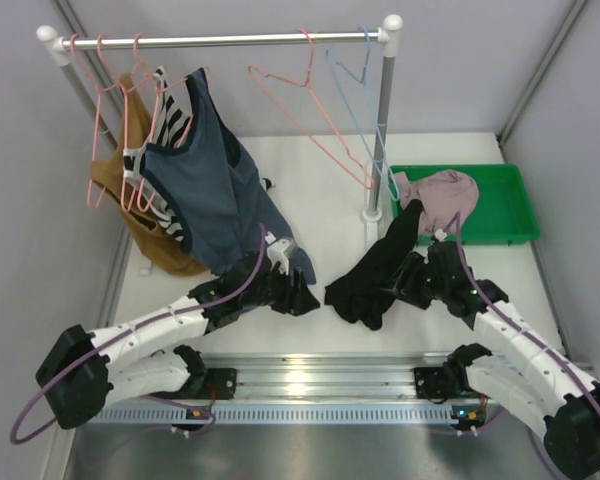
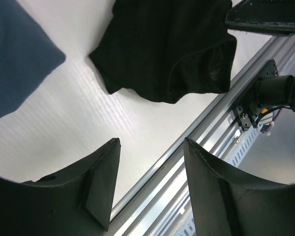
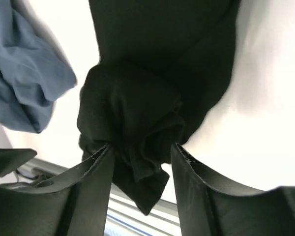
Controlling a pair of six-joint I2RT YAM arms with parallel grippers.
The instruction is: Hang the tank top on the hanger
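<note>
Since the black tank top (image 1: pixel 375 268) lies betw. the two grippers, near the middle of the table's (image 1: pixel 330 215) near edge, the next move turns on who reaches which end. Its long axis runs diagonal: one end toward the near edge & the left arm, the other toward the far-right corner, by the rack post & the green tray (image 1: pixel 510 205).

Right gripper (image 3: pixel 140 152) sits at the cloth's right flank, jaws apart w/ a wad of black fabric filling the gap & touching both fingers. Can't tell if they pinch it or only bracket it.

Left gripper (image 2: pixel 150 145) stands wide w/ nothing in it, over bare table just left of the top's near end. The slate-blue top (image 1: pixel 205 185) is on its other side.

Hanger (image 1: pixel 280 101), salmon-pink wire, hangs bare on the rail (image 1: pixel 230 41) toward the far edge, well apart from the cloth.

Judgement: right arm is nearer the garment. Left is free to take a strap or fetch the hanger.
</note>
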